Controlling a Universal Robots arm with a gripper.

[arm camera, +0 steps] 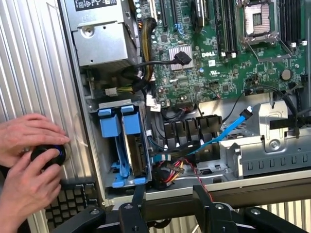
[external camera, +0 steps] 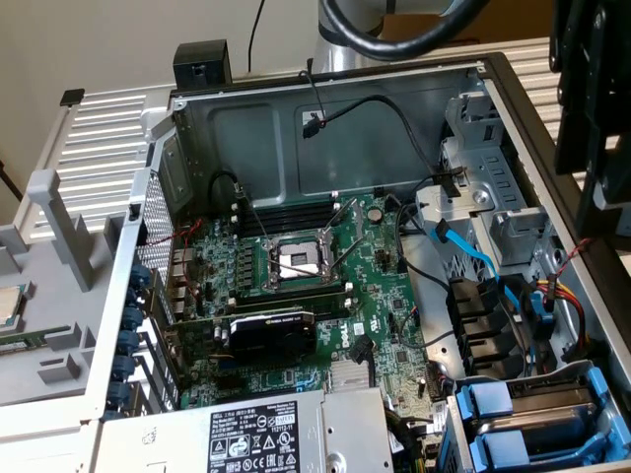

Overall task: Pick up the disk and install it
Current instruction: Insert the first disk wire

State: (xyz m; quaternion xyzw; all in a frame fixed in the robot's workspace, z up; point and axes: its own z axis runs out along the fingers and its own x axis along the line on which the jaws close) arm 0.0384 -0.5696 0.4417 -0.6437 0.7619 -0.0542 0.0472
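Chassis (external camera: 296, 128) first: the computer case lies open on its side, and in the exterior view it takes up most of my screen. The green motherboard (external camera: 385, 315) covers the floor of the case from the centre out towards nine o'clock. The grey power supply (external camera: 246, 434) with its black-and-white label sits at six o'clock. The drive cage (arm camera: 146, 141) is in the five o'clock corner of the case.

The disk (arm camera: 132, 153) stands on edge inside that cage, a grey metal slab between bright blue rails. I cannot see its label from here. A black graphics card (external camera: 271, 335) lies across the board at seven o'clock from the bare processor socket (external camera: 299, 261).

My gripper (arm camera: 169, 213) hangs just outside the case wall nearest the cage. Its two black fingers (arm camera: 133, 208) are spread with nothing between them. It touches neither the disk nor the cage.

Outside the case in the wrist view, a person's two hands (arm camera: 29, 141) close round a small black round knob (arm camera: 48, 154) with a blue ring, just beside a dark keyboard (arm camera: 68, 199).

A light blue data cable (external camera: 473, 261) runs loose across the three o'clock side of the case. A small square chip (external camera: 8, 307) rests on a grey tray outside the case at nine o'clock.
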